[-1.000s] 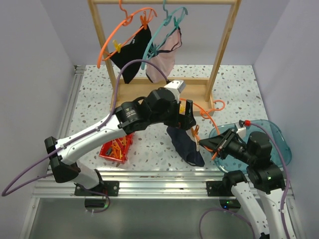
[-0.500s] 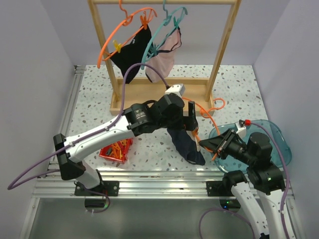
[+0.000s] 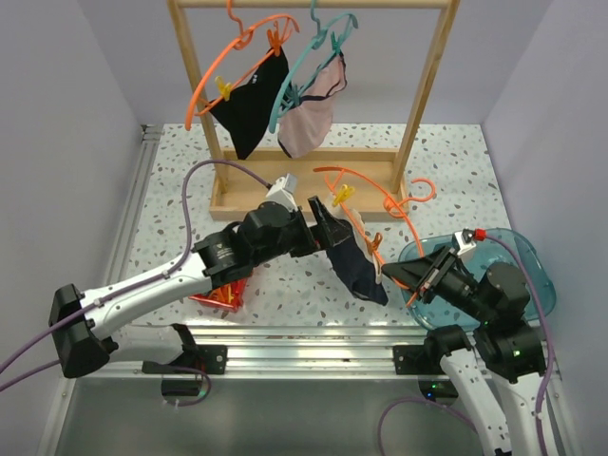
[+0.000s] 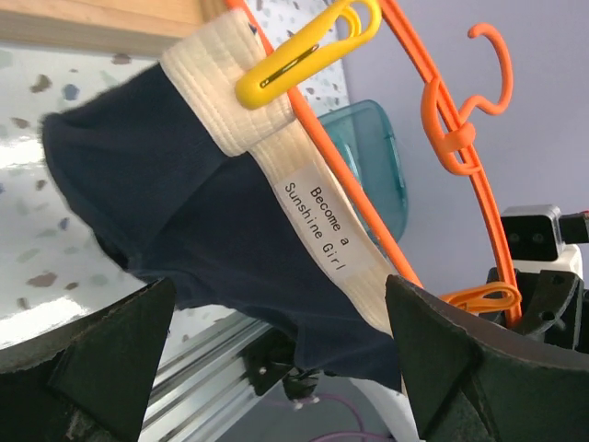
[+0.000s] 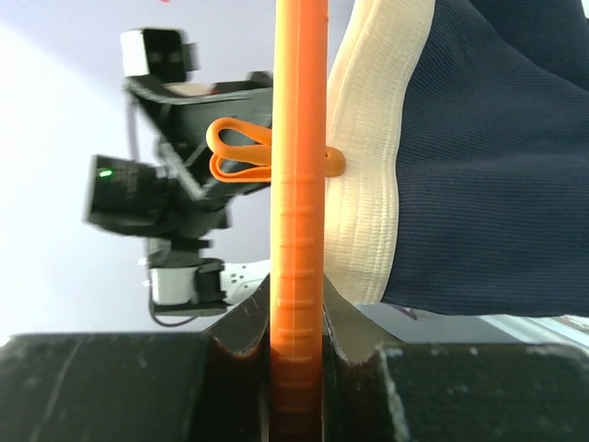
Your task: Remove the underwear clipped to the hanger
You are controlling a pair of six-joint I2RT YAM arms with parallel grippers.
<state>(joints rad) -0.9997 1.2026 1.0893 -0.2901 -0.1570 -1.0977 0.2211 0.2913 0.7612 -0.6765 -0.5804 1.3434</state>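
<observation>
While clipped to hanger [image 5: 296,138], navy underwear [image 4: 184,212], cream-banded

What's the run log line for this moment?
right gripper shut on orange hanger | left gripper open at navy underwear | navy underwear clipped by yellow clip | black underwear, pink underwear hanging on rack

— What do we see on the worktop [image 3: 180,190] apart from the job itself?
— A wooden rack [image 3: 424,104] at the far side, upright, its base flat on the speckled surface.
— And closer to the front?
— Left of centre we have a red basket [image 3: 207,297] with orange clips [image 3: 231,285] in it. A clear teal bowl [image 3: 524,255] sits at the front right corner, well apart from the basket.
— Anything around it all?
— We make out plain pale walls [image 3: 57,142] on three sides and silver rails [image 3: 304,347] along the near edge.
</observation>
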